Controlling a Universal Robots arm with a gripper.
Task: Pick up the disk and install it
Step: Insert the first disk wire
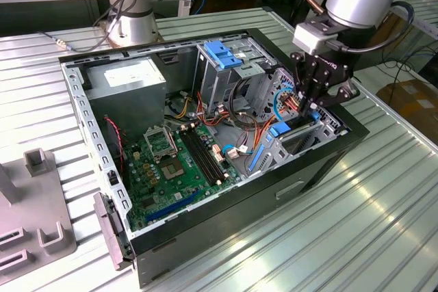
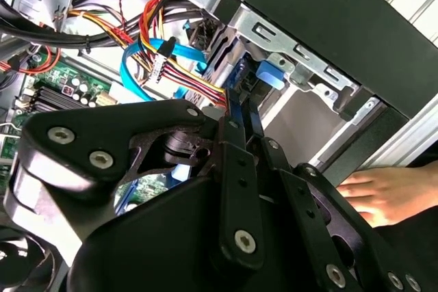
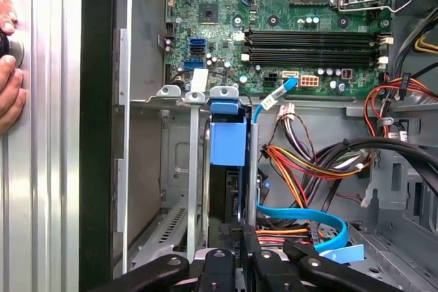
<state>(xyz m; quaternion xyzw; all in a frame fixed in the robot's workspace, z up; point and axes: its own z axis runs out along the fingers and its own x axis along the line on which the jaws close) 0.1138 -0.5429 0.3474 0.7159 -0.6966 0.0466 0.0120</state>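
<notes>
Nearest the lens in both wrist views: the black linkage of the gripper [image 3: 241, 237], its fingers drawn together and clenched on the thin edge of the disk [image 3: 227, 143].

Position: in the exterior view the gripper [image 1: 309, 107] is reached down into the open computer case [image 1: 321, 162], at about 2 o'clock from the case's middle. The motherboard [image 1: 174, 162] lies at 8 o'clock from the gripper, and the drive cage with the blue handle [image 1: 222, 52] at 10 o'clock.

Step in hand, as a judgement: installation. The pick-up is done, and the disk stands edge-on inside the grey metal drive bay [image 3: 195, 169], partly slid in, gripper on its trailing edge.

Next move calls for: a straight push along the bay guides, no twist, so that the rails do not bind. The blue data cable [image 3: 308, 217] and the coloured power wiring [image 3: 308, 162] sit just beside the bay and need to be kept clear.

Disk appearance: a dark slab seen on edge, capped by a light blue plastic rail piece. The label face is not visible.

Note: a person's hand [image 3: 10, 94] rests on the table outside the case wall.
</notes>
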